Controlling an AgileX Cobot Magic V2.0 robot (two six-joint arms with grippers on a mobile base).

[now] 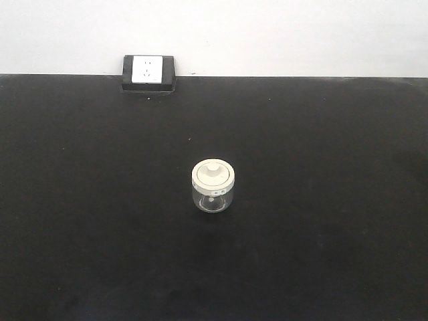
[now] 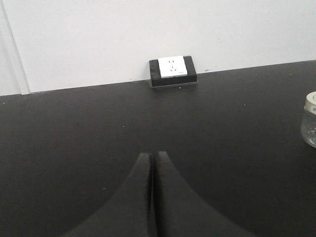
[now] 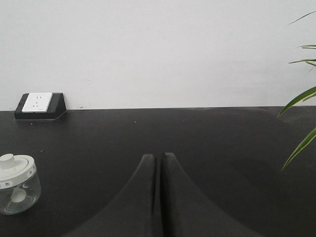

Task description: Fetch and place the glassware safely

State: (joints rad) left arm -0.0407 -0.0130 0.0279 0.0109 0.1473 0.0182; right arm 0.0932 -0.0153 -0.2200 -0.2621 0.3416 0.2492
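While apart: jar (image 3: 17,185), left of right gripper (image 3: 158,160).

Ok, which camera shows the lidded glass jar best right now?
The front-facing view: the jar stands whole and central on the black table. The right wrist view shows it near the left edge; the left wrist view cuts it off at the right edge.

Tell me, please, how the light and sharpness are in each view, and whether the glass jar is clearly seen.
Front view: even, soft light, slightly grainy; the jar is whole and fairly sharp on the black table. Left wrist view: the jar is cut by the right edge; shut jaws nearly merge with the table. Right wrist view: jar low left, clear, lid bright.
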